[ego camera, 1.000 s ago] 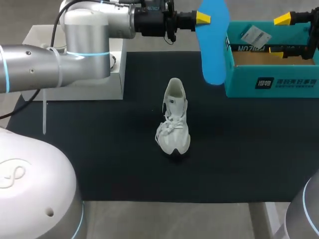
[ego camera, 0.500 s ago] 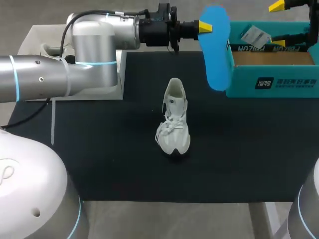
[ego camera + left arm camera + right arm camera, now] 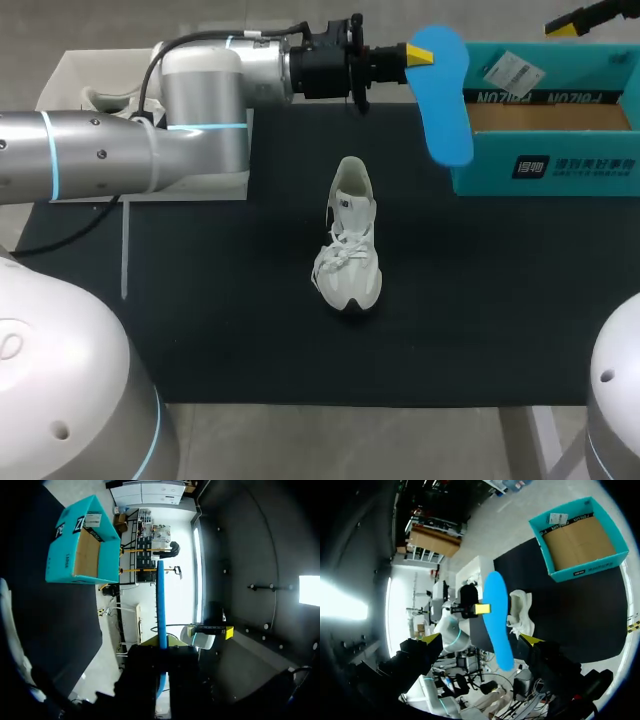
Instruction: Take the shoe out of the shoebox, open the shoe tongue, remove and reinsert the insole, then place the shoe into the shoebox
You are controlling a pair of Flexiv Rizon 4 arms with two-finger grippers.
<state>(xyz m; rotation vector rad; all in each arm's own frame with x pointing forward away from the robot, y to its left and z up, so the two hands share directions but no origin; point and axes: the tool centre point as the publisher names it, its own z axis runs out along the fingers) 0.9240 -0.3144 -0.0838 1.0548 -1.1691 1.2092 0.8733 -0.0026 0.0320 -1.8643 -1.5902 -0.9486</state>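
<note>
Nearest me, the white shoe (image 3: pixel 348 240) stands on its sole in the middle of the table (image 3: pixel 220 320), toe towards me. Beyond it my left claw (image 3: pixel 422 57) pinches the blue insole (image 3: pixel 446 100) by one end, hanging in the air just beside the teal shoebox (image 3: pixel 545 172). Farthest off, by the box's far edge, my right claw (image 3: pixel 480 639) is spread wide.

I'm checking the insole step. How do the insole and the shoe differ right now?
The insole is blue and flat; the shoe is white and bulky. The insole hangs in the air, gripped by the left claw; the shoe stands free on the black mat. Both are outside the shoebox.
</note>
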